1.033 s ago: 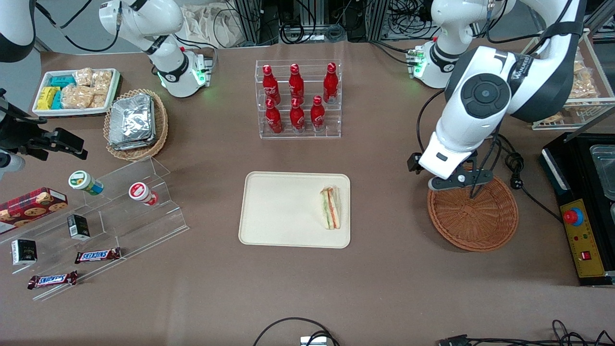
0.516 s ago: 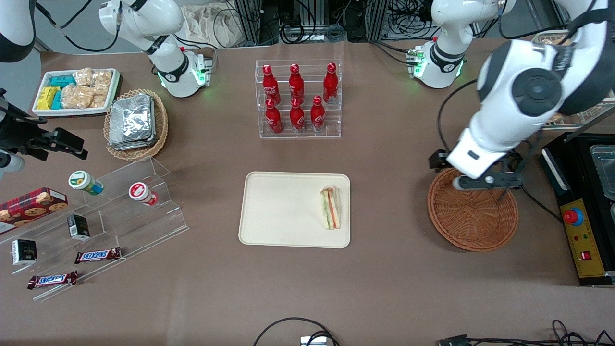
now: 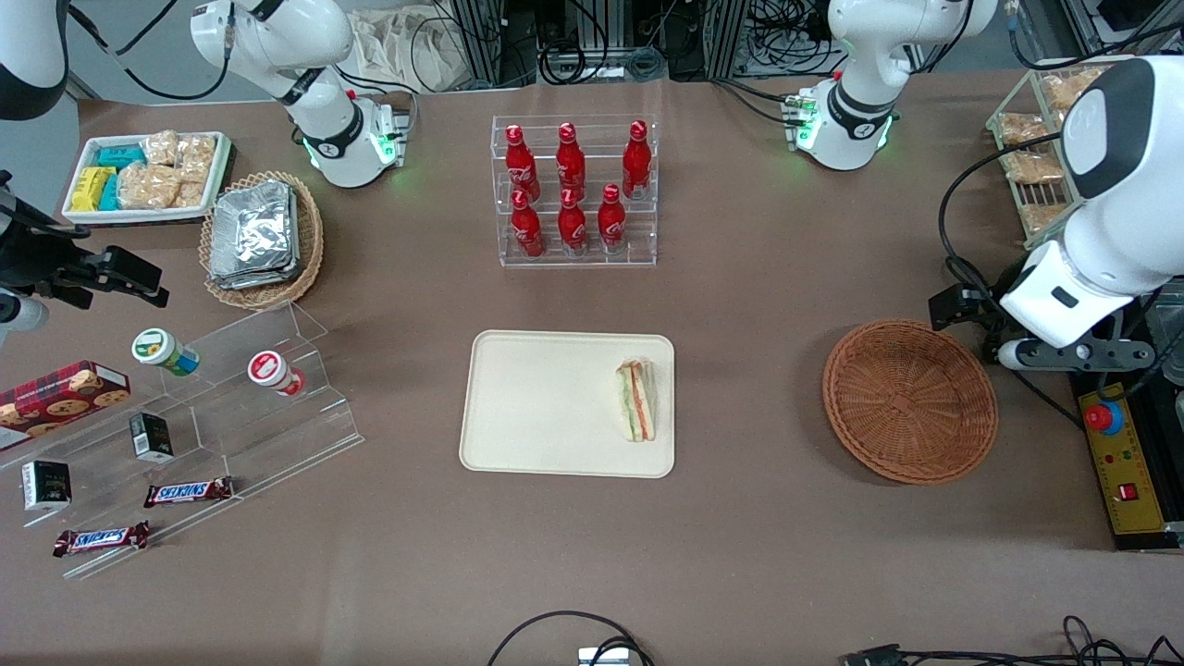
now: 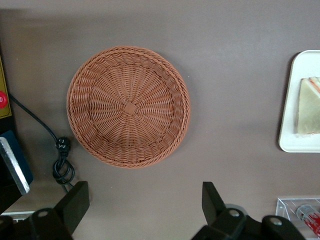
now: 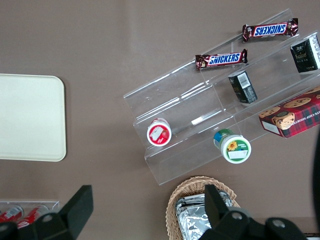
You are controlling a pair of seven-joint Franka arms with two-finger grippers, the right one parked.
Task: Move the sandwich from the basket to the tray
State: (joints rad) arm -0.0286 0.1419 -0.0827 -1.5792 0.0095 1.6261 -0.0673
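Sandwich (image 3: 636, 400) lying on its side on the cream tray (image 3: 536, 407), close to the tray's short rim at the working arm's end, orange and green filling stripes visible along the cut face; centre of the front frame. Wrist view catches only one end of that tray (image 4: 295, 135) with the sandwich (image 4: 310, 107) on it. Round reddish-brown wicker basket (image 3: 910, 401) at right centre of the front frame, nothing in it, woven base fully exposed in the wrist view (image 4: 128, 106). Gripper (image 3: 1073, 353) at the right edge of the front frame, hanging above the table beside the basket, next to the black control box with red button (image 3: 1104, 418); released, both dark fingers (image 4: 75, 205) spread wide with nothing between them, brown tabletop (image 4: 145, 200) showing through the gap. Sandwich well apart from the gripper, whole basket lying between them. Clear rack of red bottles (image 3: 573, 190) at upper centre, farther from the front camera than the tray.
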